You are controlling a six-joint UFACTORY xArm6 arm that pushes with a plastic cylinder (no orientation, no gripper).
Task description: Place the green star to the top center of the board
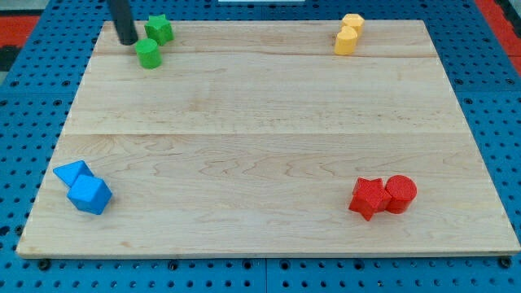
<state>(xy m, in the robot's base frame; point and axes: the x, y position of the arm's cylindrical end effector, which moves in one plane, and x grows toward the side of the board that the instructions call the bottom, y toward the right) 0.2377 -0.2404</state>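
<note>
One rod, top cut off; my tip left of green star.

No readable text, labels or numbers anywhere.

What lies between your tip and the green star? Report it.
Nothing: in the camera view only a narrow strip of bare board separates my tip from the green star; the green cylinder sits just below.

The green star lies flat at the far left corner of the bench (almost on its far edge), just right of my tip and well left of top center.
</note>
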